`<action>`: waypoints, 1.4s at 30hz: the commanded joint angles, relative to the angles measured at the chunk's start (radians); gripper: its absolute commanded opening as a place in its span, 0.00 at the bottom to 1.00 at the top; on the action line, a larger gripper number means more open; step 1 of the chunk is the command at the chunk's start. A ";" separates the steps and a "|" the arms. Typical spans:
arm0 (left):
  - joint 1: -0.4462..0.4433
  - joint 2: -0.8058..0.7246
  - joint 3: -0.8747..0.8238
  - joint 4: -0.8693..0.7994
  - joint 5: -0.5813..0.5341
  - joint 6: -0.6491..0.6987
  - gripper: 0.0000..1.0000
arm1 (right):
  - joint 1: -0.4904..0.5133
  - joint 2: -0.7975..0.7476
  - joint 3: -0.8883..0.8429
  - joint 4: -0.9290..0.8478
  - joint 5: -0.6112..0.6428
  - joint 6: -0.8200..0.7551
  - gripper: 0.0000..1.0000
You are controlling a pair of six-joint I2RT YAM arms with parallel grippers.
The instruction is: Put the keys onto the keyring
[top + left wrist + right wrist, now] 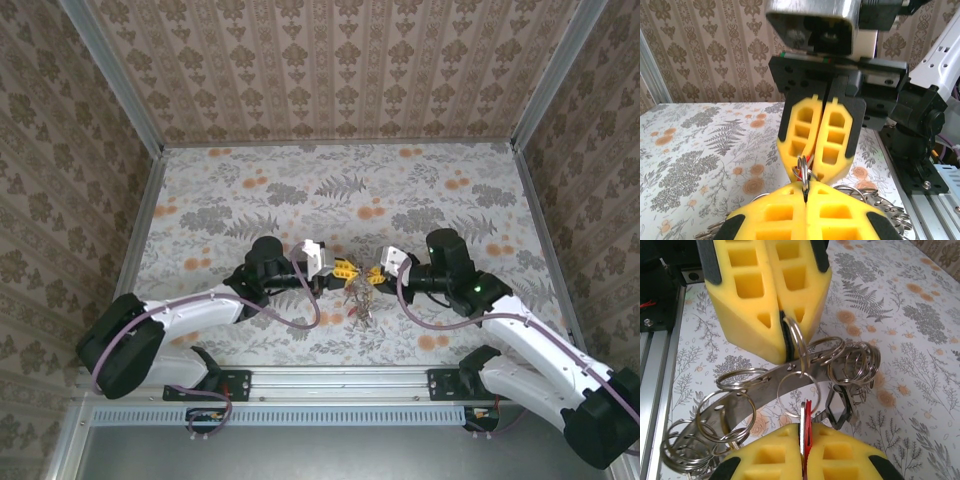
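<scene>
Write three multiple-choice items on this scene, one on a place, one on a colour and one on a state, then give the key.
1. Where do the yellow-fingered left gripper and right gripper meet?
A. above the middle of the floral-patterned table
B. at the far left corner
C. over the near rail

2. What colour is the thin flat piece pinched in the right gripper?
A. blue
B. red
C. green

3. How do the left gripper's jaws stand?
A. wide open
B. shut on a thin grey metal split ring
C. shut on nothing

Key:
1 A: in the top view their tips face each other mid-table.
2 B: a red edge shows between the right wrist's own fingers.
3 B: the ring's wire runs out from the closed seam.
</scene>
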 commanded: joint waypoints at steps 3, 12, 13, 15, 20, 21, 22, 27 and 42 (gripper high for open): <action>0.003 -0.026 0.012 -0.028 0.029 0.034 0.00 | 0.000 -0.006 0.100 -0.114 0.021 -0.054 0.00; 0.000 -0.024 0.019 -0.029 0.047 0.051 0.00 | 0.007 0.062 0.196 -0.239 0.038 -0.114 0.00; -0.001 -0.026 0.015 -0.021 0.043 0.049 0.00 | 0.008 0.065 0.200 -0.241 0.038 -0.115 0.00; 0.000 -0.028 0.011 -0.011 0.040 0.046 0.00 | 0.010 0.071 0.209 -0.252 0.040 -0.120 0.00; -0.001 -0.032 0.008 0.026 0.029 0.030 0.00 | 0.029 0.104 0.218 -0.304 0.043 -0.163 0.00; 0.000 -0.032 0.008 0.035 0.028 0.026 0.00 | 0.032 0.109 0.215 -0.306 0.046 -0.167 0.00; 0.000 -0.032 0.008 0.043 0.027 0.023 0.00 | 0.034 0.112 0.210 -0.305 0.042 -0.166 0.00; 0.003 -0.036 0.009 0.044 0.050 0.017 0.00 | 0.036 0.111 0.191 -0.299 0.042 -0.176 0.00; -0.011 0.021 0.031 0.008 0.074 0.037 0.00 | 0.043 0.119 0.295 -0.363 0.063 -0.220 0.00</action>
